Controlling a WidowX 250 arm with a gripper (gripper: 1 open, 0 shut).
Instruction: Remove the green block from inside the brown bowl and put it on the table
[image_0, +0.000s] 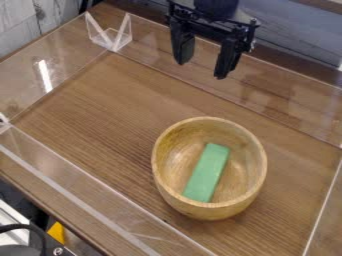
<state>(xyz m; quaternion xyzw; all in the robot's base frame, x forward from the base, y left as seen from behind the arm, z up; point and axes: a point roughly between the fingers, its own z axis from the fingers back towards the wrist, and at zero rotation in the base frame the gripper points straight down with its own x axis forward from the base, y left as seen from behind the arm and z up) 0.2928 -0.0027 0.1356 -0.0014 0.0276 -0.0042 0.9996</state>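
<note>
- Camera view: hanging the hand (203, 55) high over the far bench (107, 110), fingers spread wide, holding nothing.
- Lying flat inside the brown bowl (210, 167): the green block (207, 171), well apart from the hand.
- Judging the block light, stiff, maybe slick; pinching across its narrow sides at mid-length.

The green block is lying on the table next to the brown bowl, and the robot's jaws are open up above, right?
Not quite. The camera view shows the green block lying inside the brown bowl, not on the table beside it. The gripper does hang above, jaws open.
</note>
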